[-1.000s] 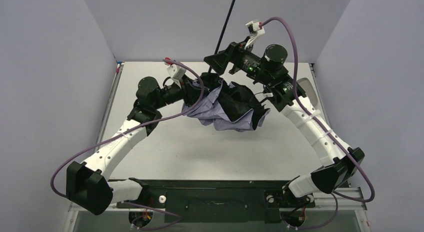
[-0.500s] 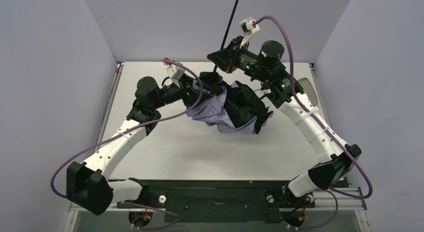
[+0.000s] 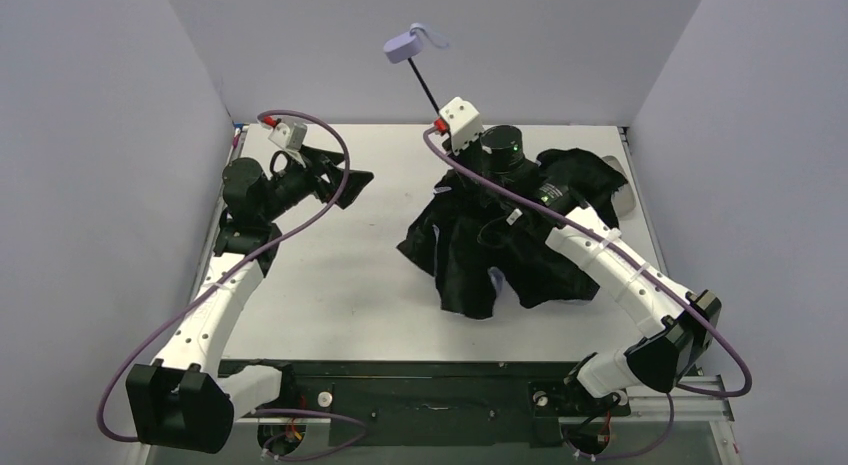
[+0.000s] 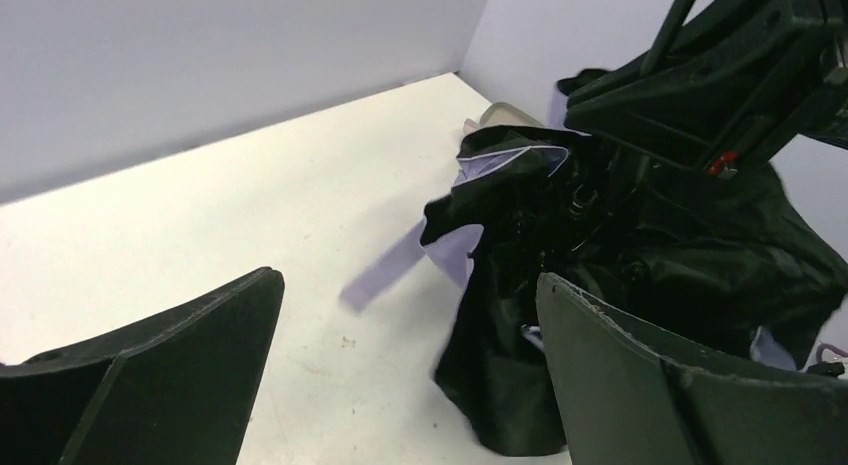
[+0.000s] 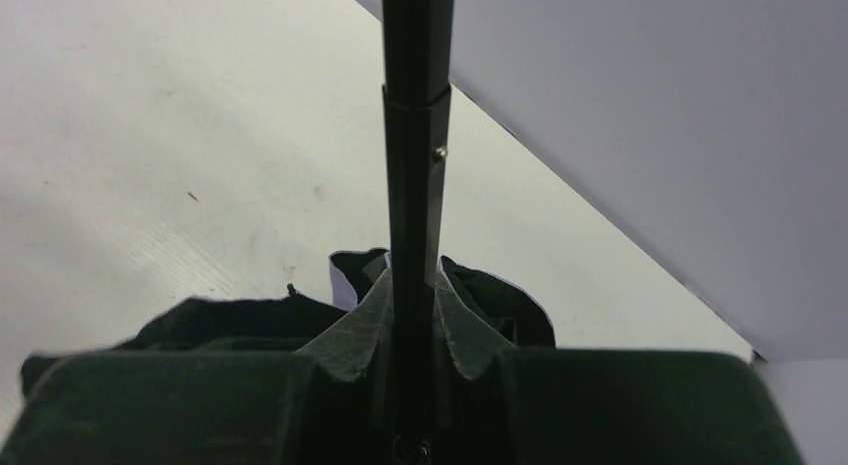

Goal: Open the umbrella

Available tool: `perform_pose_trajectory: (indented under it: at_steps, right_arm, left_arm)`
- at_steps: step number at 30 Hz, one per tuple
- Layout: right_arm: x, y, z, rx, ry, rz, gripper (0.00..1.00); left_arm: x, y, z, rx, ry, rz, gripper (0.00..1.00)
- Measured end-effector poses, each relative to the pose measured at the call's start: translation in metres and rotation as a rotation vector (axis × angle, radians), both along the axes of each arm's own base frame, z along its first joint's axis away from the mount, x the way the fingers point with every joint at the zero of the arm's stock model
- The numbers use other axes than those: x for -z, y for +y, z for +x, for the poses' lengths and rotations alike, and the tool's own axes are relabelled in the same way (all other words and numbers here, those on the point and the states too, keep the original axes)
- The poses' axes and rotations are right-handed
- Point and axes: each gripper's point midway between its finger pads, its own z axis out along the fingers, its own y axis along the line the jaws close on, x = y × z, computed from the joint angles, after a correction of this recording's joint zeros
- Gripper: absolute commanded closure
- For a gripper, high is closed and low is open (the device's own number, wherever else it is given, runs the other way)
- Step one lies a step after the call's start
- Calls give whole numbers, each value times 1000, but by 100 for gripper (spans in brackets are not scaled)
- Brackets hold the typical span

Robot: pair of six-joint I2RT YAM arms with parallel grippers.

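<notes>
Top external view: umbrella [image 3: 500, 245] sprawls limp, black underside up, right of centre; right gripper [image 5: 415, 385] pinches its stiff, thin shaft [image 5: 417, 165], the soundest hold. Left gripper [image 4: 400, 375] hangs spread, empty.

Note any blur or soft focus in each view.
Top external: sharp, evenly lit. Left wrist: the lavender strap is smeared by motion; the near jaws are soft. Right wrist: the shaft and jaws are soft, the table sharper.
</notes>
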Motion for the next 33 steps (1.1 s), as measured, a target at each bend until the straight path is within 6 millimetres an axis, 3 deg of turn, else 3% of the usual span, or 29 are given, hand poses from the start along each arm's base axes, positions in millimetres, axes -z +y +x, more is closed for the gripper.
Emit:
perform_pose_trajectory:
  at_steps: [5,7,16,22,28,33]
  right_arm:
    - [11,-8,2,47,-17,-92,100]
    - [9,-8,4,48,-21,-81,100]
    - [8,20,-5,-103,46,102,100]
    - [-2,38,-15,-172,89,219,100]
    - [-14,45,-18,-184,129,341,100]
    - [-22,40,-12,-185,151,415,100]
  left_arm:
    - [17,1,0,-6,70,-16,0]
    - [19,-4,-3,10,74,-15,7]
    - [26,-76,-44,232,-3,65,43]
    - [53,-109,-48,290,-24,153,50]
    - [100,-114,-30,211,39,278,47]
    - [134,-92,-7,40,116,393,49]
